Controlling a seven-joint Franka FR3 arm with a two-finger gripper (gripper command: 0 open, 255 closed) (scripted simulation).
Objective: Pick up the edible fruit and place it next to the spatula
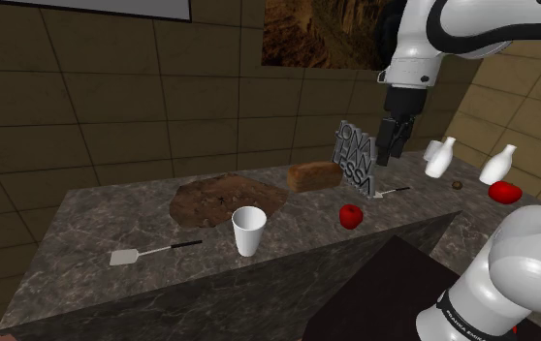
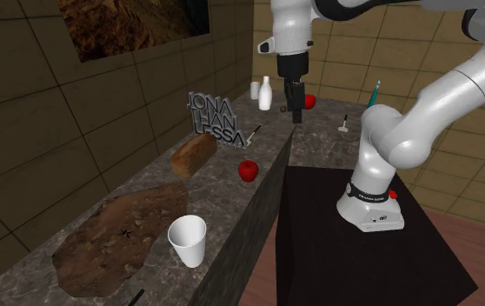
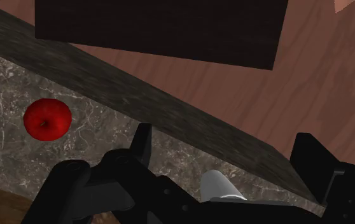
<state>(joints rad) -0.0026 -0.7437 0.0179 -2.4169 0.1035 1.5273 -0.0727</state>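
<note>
Gripper (image 1: 391,161) hangs above counter (image 1: 94,223), fingers spread, empty — red apple (image 1: 351,216) ungrasped, well apart from spatula (image 1: 126,256); whole task left.

Loaf (image 1: 314,175): brown, on the table (image 1: 75,218).
Cup (image 1: 249,231): white, upright, near the loaf.
Letter sign (image 1: 354,157): just beside the loaf.
Flat brown slab (image 1: 226,198): beside the loaf.

Landmark: dark veined stone counter (image 1: 94,237). Behind counter, wall (image 1: 84,107) of large brown tiles with dark joints. Brown rocky picture (image 1: 317,34) hung on it above counter; pale panel (image 1: 113,8) higher up, further along. Below counter's front edge, reddish wood-grain floor (image 3: 310,83). Lighting dim and warm.
</note>
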